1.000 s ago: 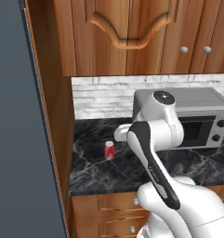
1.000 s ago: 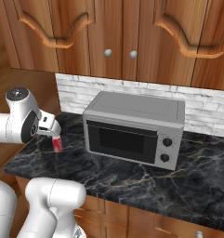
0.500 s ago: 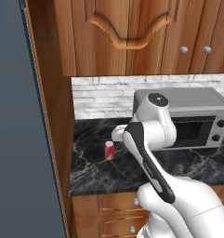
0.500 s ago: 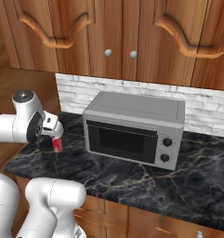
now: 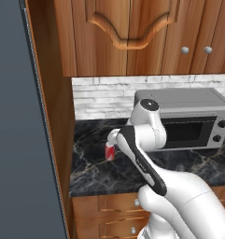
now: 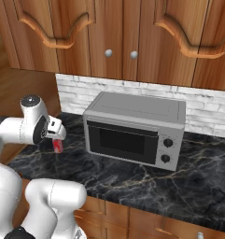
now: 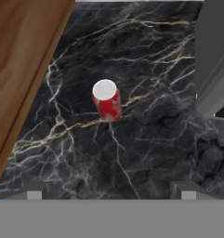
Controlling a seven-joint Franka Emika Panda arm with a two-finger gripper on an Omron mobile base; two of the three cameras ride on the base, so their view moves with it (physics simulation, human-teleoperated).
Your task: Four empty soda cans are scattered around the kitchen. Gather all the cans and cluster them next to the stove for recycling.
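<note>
Right now I have the gripper (image 7: 111,190) spread wide above the soda can (image 7: 106,100); it stands upright near the counter's (image 7: 146,153) left end by the cabinet wall (image 7: 25,60), dead ahead between my fingers.

soda can (image 7: 106,99): counter (image 7: 132,153) bare all round | flanks: cabinet wall (image 7: 20,65), toaster oven (image 7: 213,60)
</note>
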